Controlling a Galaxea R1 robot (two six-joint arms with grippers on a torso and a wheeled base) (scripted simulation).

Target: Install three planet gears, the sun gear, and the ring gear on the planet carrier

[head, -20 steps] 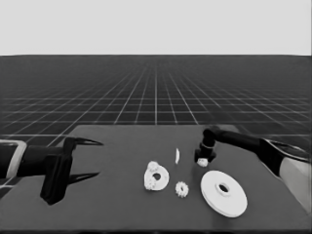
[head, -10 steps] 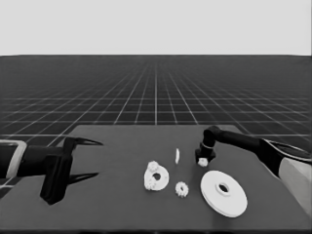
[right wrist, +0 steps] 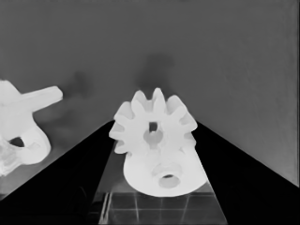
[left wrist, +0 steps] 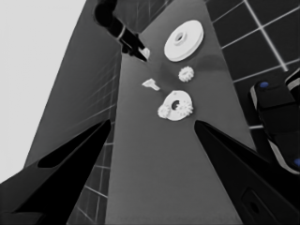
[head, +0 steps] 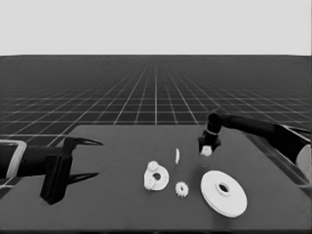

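Lifted now, the right hand (head: 206, 150) grips 1 planet gear (right wrist: 153, 132) above the worktop (head: 122, 146), beyond the larger round part (head: 223, 193); installing comes next.

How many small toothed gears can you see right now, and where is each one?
4. Two gears sit on the smaller round part, one gear lies loose on the table between the two round parts, and one gear is held by the right gripper.
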